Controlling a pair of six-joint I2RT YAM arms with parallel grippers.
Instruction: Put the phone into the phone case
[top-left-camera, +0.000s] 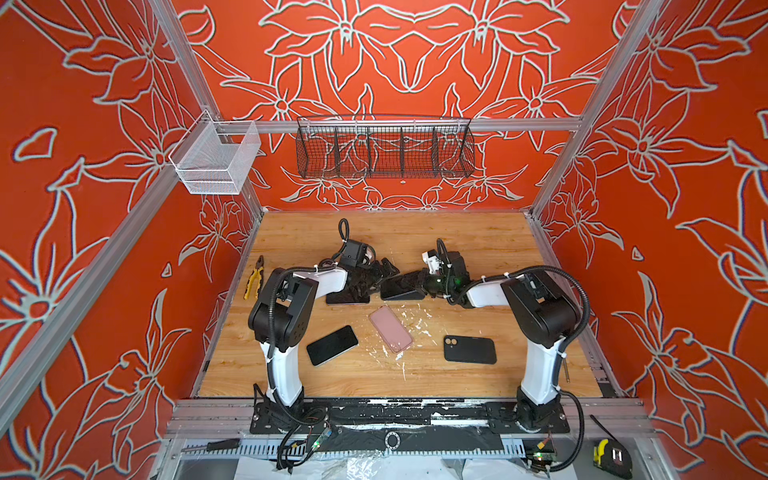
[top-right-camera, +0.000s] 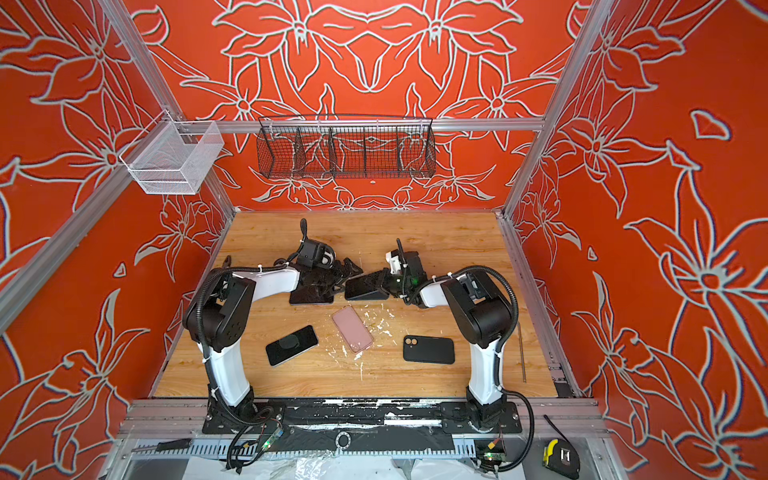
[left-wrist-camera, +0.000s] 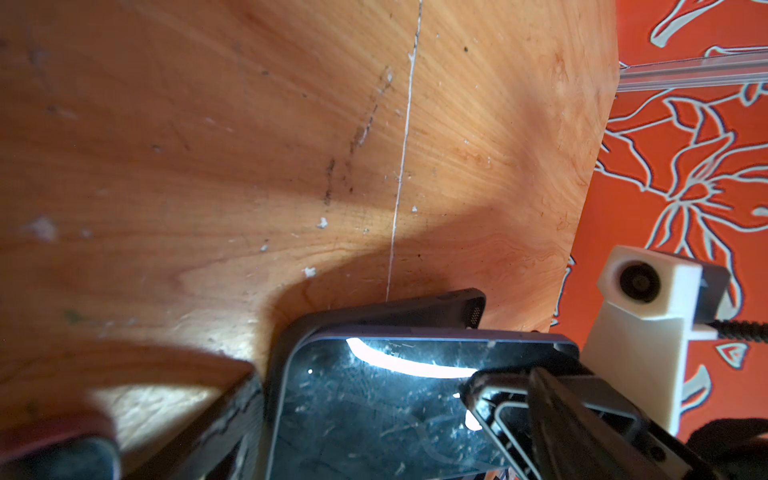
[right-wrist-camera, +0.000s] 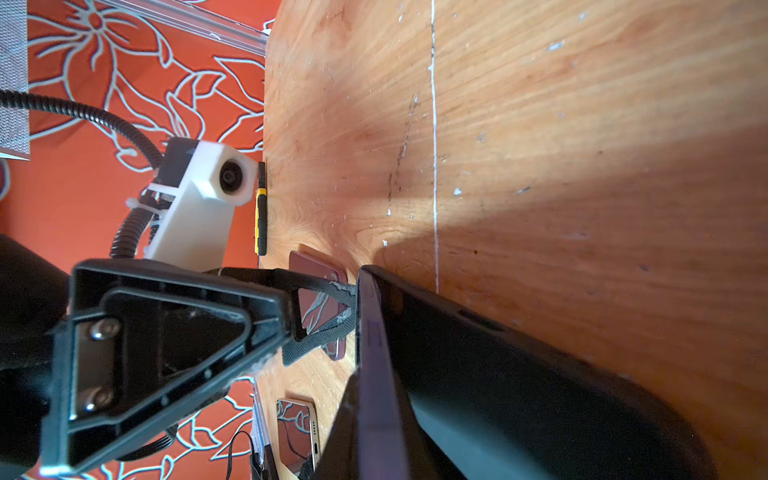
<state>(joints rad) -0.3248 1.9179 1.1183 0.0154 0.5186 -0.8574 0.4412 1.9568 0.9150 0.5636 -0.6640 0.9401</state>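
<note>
Three flat items lie nearest on the wood table (top-left-camera: 478, 249): a glossy black smartphone (top-left-camera: 332, 345) on the left, a pink phone case (top-left-camera: 390, 329) angled in the middle, and a black phone case (top-left-camera: 469, 350) w/ two camera holes on the right. All three sit well apart, w/ white flecks on the wood btwn them.

Further back, mid-table, the two arms meet. The right gripper (top-left-camera: 409, 282) is pressed together on the edge of a tilted black case (top-left-camera: 401, 293), one side raised off the table. The task's phone (left-wrist-camera: 374, 415) sits against the inside of that case. The left wrist view shows its scratched glass facing the camera, w/ the case's end wall just beyond the phone's top edge. Can't tell if it's fully seated. The left gripper (top-left-camera: 384, 273) has its jaws spread wide. The right wrist view shows one of its fingertips (right-wrist-camera: 316, 338) touching the phone's end. Under the left gripper a second dark phone (top-left-camera: 349, 298) lies flat, just beside the tilted case.

At approx the same depth, by the table's left edge: yellow-handled pliers (top-left-camera: 254, 277).

Farthest, on the back rail: a black wire basket (top-left-camera: 384, 149) w/ dividers, and a white mesh basket (top-left-camera: 216, 162) at the left corner.
</note>
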